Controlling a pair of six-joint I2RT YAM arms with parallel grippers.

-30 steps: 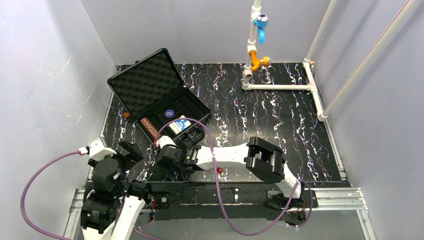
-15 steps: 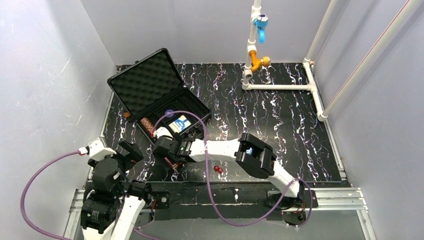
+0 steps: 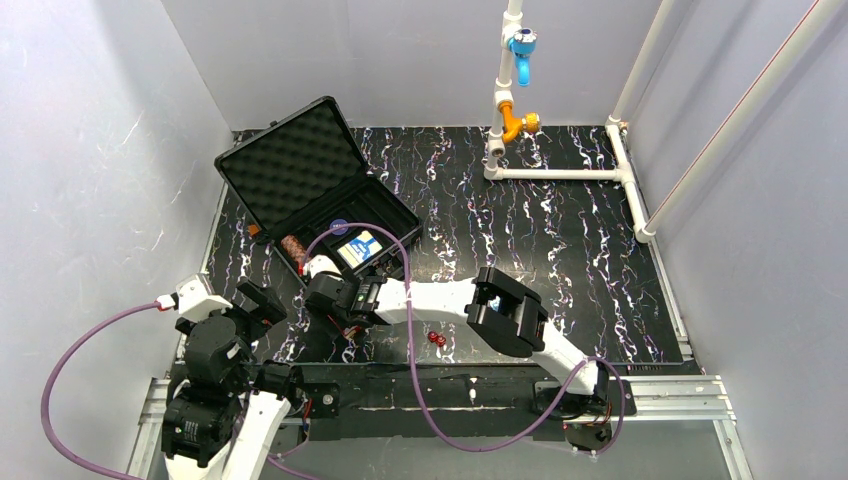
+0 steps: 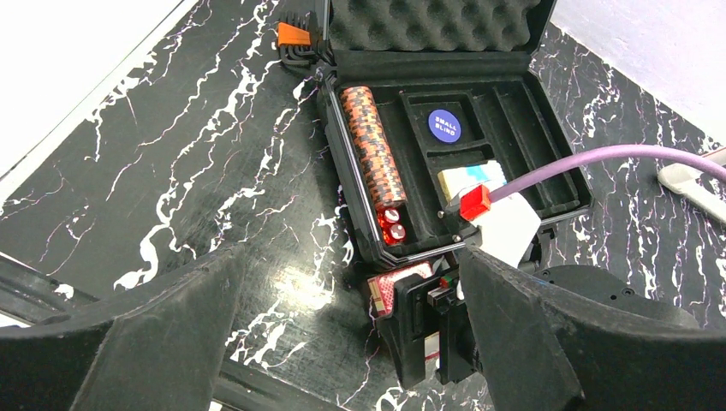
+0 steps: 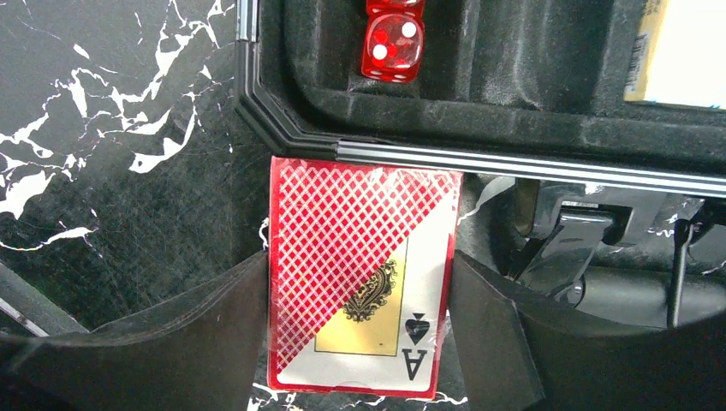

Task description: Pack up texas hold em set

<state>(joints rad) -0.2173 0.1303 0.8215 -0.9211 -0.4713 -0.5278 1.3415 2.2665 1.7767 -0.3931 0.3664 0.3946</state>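
Right end effector (image 5: 360, 291) is closing on the red card box (image 5: 342, 214) by its long edges, on the table (image 5: 111, 171) against the case (image 5: 514, 120) front. Light, stiff, slick wrapper: likely slippery, so mid-sides suit best.

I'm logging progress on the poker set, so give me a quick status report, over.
Left gripper open, empty. Right gripper closing on red card box. Box lies outside case, against its front rim. Purple cable drapes over case.

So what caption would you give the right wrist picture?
Right fingers closing on the red card box by its sides, just outside the open case front rim, red dice in a slot.
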